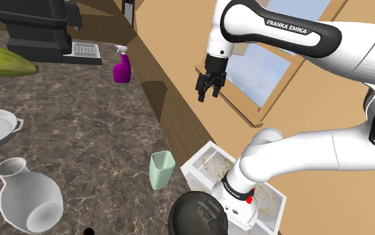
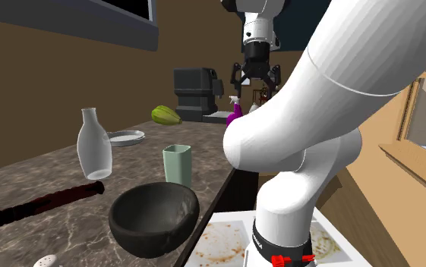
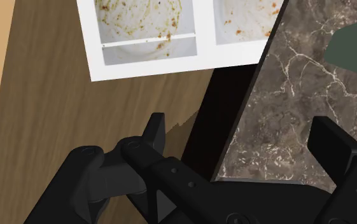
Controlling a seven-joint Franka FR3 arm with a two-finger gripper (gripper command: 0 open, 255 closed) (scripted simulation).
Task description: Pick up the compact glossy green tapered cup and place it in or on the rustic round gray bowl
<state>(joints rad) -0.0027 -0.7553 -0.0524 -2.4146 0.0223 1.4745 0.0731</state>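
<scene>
Black fingers (image 3: 154, 130) stand apart with nothing between them, hanging high off the desk (image 1: 79, 133) edge. The wrist view looks past them onto a stained white sink (image 3: 148, 60) and the marbled desk rim. Can't identify the dark grey-green patch near the right finger.

The pale green cup (image 1: 162, 169) is upright on the desk, at 7 o'clock from the fingers in the shoulder view and well apart from them. The dark grey bowl (image 1: 198, 215) sits just beside the cup, at its 5 o'clock.

My read: pre-grasp, approach not yet made. The next move needs travel toward 7 o'clock, centring over the cup, a gap wide enough to straddle its wall, then descent. After that it's a short carry to the bowl.

The second exterior view shows the bowl's empty inside. It also shows a dark red rod (image 2: 36, 203) at the bowl's 9 o'clock and a white bottle (image 2: 94, 148) at the cup's 10 o'clock. In the shoulder view the bowl is cut by the bottom edge.
</scene>
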